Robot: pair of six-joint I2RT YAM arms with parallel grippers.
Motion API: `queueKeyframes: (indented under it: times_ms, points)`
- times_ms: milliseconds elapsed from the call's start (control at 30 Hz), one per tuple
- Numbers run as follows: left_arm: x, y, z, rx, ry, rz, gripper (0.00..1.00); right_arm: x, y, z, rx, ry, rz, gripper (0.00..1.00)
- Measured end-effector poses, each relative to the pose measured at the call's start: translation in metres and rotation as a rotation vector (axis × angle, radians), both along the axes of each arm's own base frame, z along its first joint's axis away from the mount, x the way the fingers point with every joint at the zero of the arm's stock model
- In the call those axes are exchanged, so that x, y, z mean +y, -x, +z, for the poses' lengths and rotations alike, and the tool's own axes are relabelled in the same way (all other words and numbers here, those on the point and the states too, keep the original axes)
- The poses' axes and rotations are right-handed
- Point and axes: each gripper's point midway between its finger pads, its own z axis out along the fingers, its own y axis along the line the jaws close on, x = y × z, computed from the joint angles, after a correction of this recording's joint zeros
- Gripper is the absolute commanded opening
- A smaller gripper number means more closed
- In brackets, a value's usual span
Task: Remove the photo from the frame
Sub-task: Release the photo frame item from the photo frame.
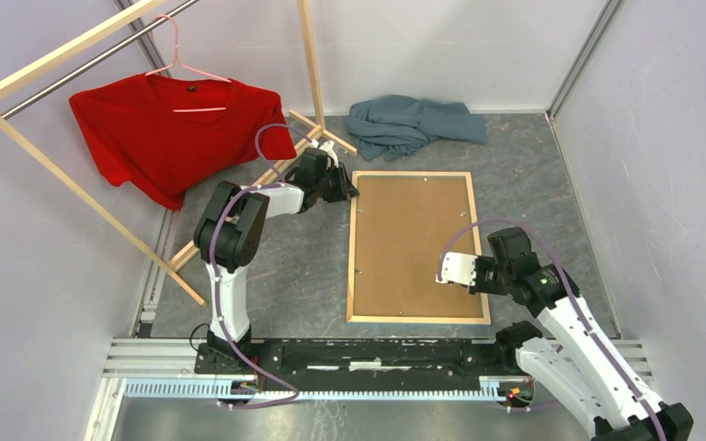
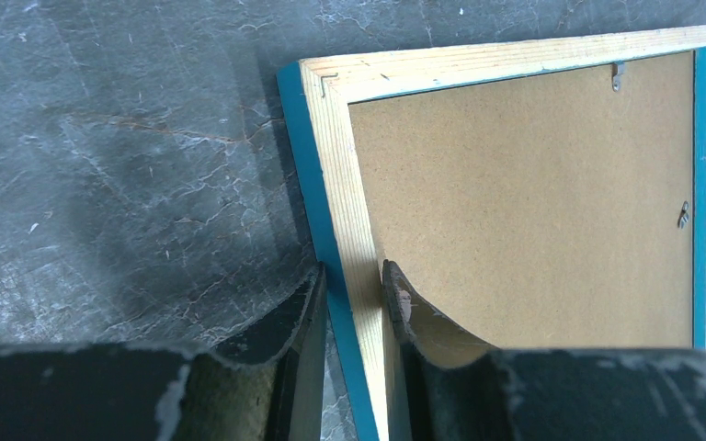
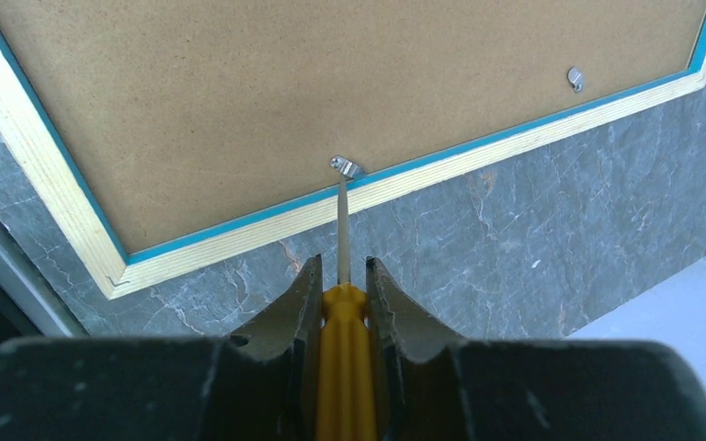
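The frame (image 1: 352,248) lies face down on the grey floor, pale wood back up, and the brown backing board (image 1: 412,243) fills it. The photo is hidden under that board. My left gripper (image 1: 349,188) is shut on the frame's left rail (image 2: 340,165) near the far corner, one finger outside the blue edge and one on the board side (image 2: 354,276). My right gripper (image 1: 474,278) is shut on a yellow-handled screwdriver (image 3: 344,349). The screwdriver's tip rests at a small metal tab (image 3: 345,166) on the frame's right rail (image 3: 239,230).
A red T-shirt (image 1: 170,129) hangs on a pink hanger from the wooden clothes rack (image 1: 64,175) at the back left. A grey-blue cloth (image 1: 414,124) lies crumpled behind the frame. More metal tabs (image 3: 575,79) hold the board. Walls close in on both sides.
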Motion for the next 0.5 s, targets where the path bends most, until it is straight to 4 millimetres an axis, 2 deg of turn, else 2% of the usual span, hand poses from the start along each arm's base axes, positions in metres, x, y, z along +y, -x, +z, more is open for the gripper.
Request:
queueKeyframes:
  times_ms: [200, 500]
  points:
    - [0.001, -0.001, 0.000, -0.001, 0.001, 0.001, 0.05, 0.004, -0.008, 0.001, -0.031, -0.013, 0.004, 0.00]
    - [0.001, 0.000, 0.000, 0.000, 0.002, 0.000, 0.05, 0.007, -0.010, 0.001, -0.034, -0.014, 0.010, 0.00]
